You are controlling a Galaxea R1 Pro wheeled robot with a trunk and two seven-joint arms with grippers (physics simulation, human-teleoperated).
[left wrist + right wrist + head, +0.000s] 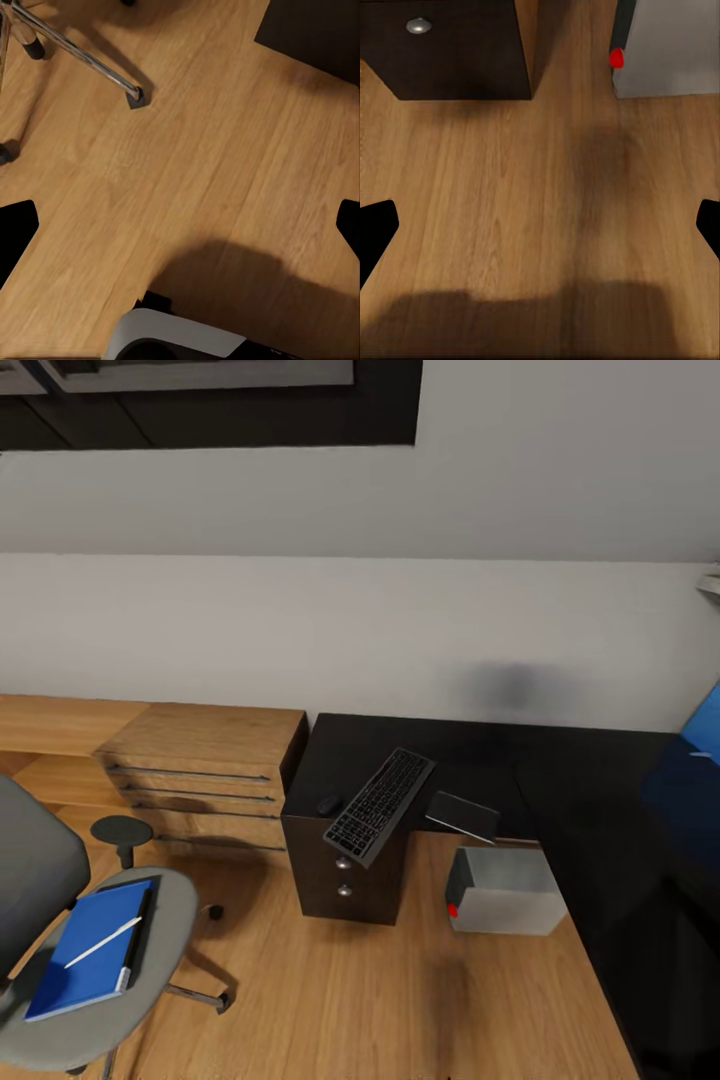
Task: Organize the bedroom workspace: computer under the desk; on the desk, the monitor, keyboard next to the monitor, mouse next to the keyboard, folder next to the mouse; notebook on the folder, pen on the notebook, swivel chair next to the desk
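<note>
Facing the desk [560, 780] from across the wooden floor [195, 172], the robot seems between steps, with both grippers spread and carrying nothing, each wrist view looking down at bare boards. The keyboard [380, 805] lies tilted over the desk's near edge with the mouse [328, 804] just left of it and the notebook [462, 815] to its right, while the computer [505, 890] sits on the floor under the desk. Next, I judge, comes turning left to the swivel chair [60, 880] for the folder [90, 950], which carries the pen [103, 942].

one keyboard [379, 806], one mouse [328, 804], one folder [88, 950], one pen [103, 942]
</note>
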